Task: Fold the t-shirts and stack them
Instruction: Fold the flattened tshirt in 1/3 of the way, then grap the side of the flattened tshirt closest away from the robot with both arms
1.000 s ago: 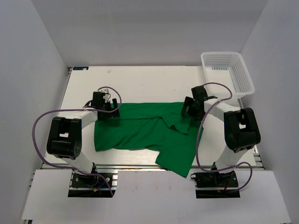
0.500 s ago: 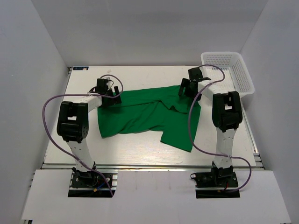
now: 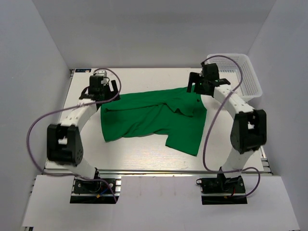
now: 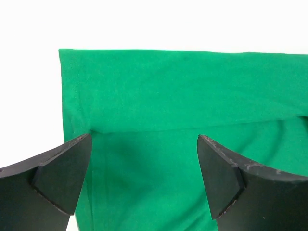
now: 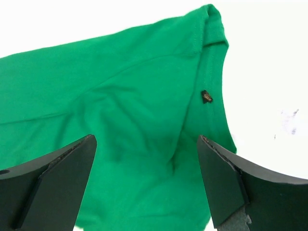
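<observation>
Where the fixed overhead camera looks down, the shirt (image 3: 154,120) lies rumpled in the middle of the table (image 3: 139,82), its far edge running from the left gripper (image 3: 103,95) across to the right gripper (image 3: 195,88), and its lowest corner ending short of the table's near edge. White tabletop shows as a band beyond that far edge, as a wide strip down the left side, and as a strip along the near side. The basket (image 3: 250,77) sits at the far right corner, just beside the right arm and apart from the cloth. Both grippers stand at the shirt's far corners with jaws spread wide and nothing in them. As the left wrist camera shows it, the left gripper (image 4: 144,178) has its fingers (image 4: 57,178) far apart over the shirt (image 4: 183,91). A straight hem crosses the top of the view and a side edge drops down the left, past the left finger, with bare table (image 4: 29,96) outside both. From the right wrist, the right gripper (image 5: 144,183) is likewise wide and grips nothing. The shirt (image 5: 120,96) fills the gap, its corner pointing up to the right, a small dark label (image 5: 206,96) near the curved right edge, and bare table (image 5: 269,72) beyond.
</observation>
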Available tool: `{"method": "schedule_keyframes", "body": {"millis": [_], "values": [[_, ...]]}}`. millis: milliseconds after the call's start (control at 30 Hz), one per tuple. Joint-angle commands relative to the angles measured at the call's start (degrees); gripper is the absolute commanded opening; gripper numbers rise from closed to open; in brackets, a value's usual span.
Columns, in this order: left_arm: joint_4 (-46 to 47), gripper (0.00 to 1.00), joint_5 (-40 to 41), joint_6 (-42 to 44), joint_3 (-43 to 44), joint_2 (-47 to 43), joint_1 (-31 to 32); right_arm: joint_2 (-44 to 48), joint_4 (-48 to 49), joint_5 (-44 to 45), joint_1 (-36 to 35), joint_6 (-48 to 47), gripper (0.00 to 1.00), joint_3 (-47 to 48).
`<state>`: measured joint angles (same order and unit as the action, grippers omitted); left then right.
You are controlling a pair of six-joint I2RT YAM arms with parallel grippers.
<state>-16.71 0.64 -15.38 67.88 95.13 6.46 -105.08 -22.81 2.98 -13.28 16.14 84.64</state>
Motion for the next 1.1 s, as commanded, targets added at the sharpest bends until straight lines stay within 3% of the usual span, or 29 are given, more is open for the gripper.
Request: {"method": "schedule_keyframes", "body": {"millis": [0,167,300,467,700,900,1067], "values": [[0.17,1.0,-0.29,-1.05,-9.55,-14.92,0.75,7.42,3.73,-2.28,-0.43,-1.99,0.9,-6.22],[5.72,1.0,-9.76,-8.61,-26.09,-28.76,0.75,17.97,9.34,-11.04,-0.7,0.29,0.9,-16.85],[5.12,1.0,-13.74,-10.38,-31.57,-34.22,0.75,25.08,14.79,-15.02,-0.7,1.52,0.9,-26.77],[-2.88,1.0,-9.36,-11.51,-33.59,-38.0,1.28,30.71,17.44,-17.39,-0.52,3.71,0.9,-34.36],[-12.28,1.0,-4.69,-16.35,-38.08,-45.64,1.28,37.22,10.42,-16.88,-0.61,4.95,0.9,-41.3],[-12.47,1.0,-4.25,-18.9,-41.33,-43.9,1.28,43.02,4.62,-12.05,-0.52,4.07,0.9,-44.74],[-11.94,0.93,3.65,-21.18,-41.33,-41.69,1.28,46.18,2.34,-13.62,-0.52,4.69,0.9,-47.63]]}}
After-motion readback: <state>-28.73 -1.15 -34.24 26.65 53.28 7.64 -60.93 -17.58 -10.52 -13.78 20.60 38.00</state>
